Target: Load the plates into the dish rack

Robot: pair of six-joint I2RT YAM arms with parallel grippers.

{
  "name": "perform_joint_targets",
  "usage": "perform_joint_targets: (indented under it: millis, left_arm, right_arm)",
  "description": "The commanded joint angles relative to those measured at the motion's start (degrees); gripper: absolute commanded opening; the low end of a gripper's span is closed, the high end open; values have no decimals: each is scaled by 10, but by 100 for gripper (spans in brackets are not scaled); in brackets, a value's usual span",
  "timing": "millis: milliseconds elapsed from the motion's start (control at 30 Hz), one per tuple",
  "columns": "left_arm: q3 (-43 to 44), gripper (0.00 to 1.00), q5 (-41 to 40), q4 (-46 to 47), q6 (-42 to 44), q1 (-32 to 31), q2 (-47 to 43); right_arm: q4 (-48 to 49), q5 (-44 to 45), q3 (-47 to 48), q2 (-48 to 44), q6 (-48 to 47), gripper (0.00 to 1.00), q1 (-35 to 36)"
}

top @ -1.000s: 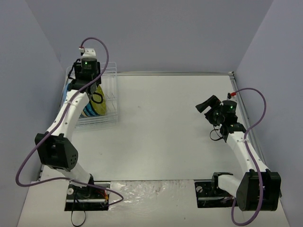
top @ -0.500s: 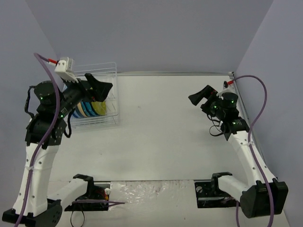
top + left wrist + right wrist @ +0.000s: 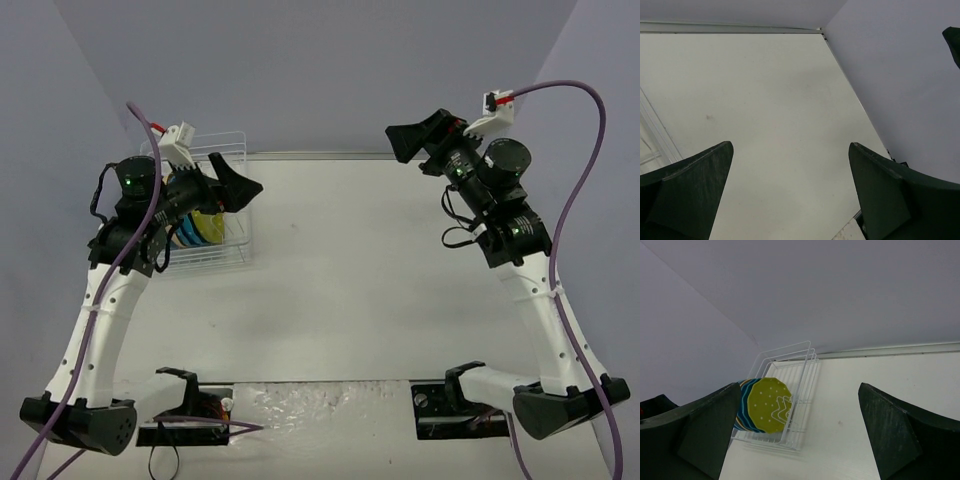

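Lime green dotted plate (image 3: 768, 407) foremost among upright plates (image 3: 743, 409) in dish rack (image 3: 805, 375)

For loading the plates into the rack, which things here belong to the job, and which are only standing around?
Belong to the job:
- plates, standing in the dish rack
- left gripper and right gripper, both open and empty

Only there:
- table
- purple cables
- grey walls

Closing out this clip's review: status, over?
Left pincer, right pincer open, empty. Plates upright in dish rack. No obstruction seen.
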Motion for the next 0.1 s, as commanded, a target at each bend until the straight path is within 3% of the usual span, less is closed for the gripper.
perform_joint_targets:
  millis: [0, 67]
  left_arm:
    - [35, 97, 31, 53, -12, -2, -16]
    - [41, 97, 37, 53, -13, -3, -10]
  right_arm:
    - [4, 20, 29, 27, -26, 100, 21]
    - [0, 27, 34, 29, -34, 100, 30]
